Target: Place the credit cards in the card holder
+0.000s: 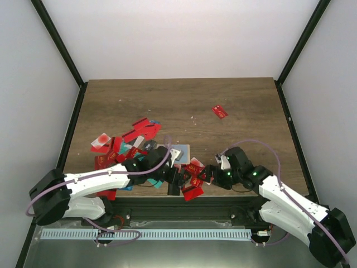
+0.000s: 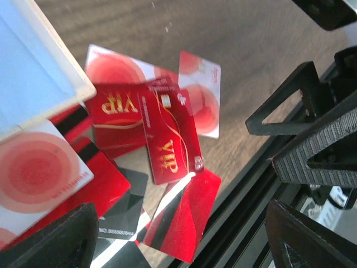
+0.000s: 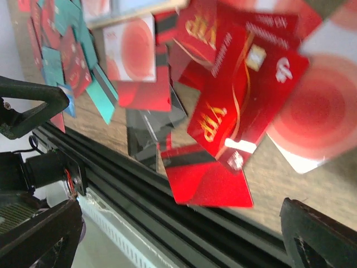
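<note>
From above, one card holder (image 1: pixel 179 152) lies open on the counter (image 1: pixel 178 100), blue inside up, at the right edge of the heap of credit cards (image 1: pixel 134 142). The heap overlaps too much to count, and one red card (image 1: pixel 220 111) lies well apart toward the far right. The left pincer (image 1: pixel 174 184) and right pincer (image 1: pixel 207 174) face each other over the near cards, their tips hard to make out. The left wrist view shows its pincer spread wide, gripping nothing, above two red VIP cards (image 2: pixel 170 134) and three white cards with red discs (image 2: pixel 39 173), with the holder's corner cut off at upper left. The right wrist view shows the other pincer equally wide and empty, over the same two VIP cards, with several teal cards (image 3: pixel 100 95) blurred at left.
</note>
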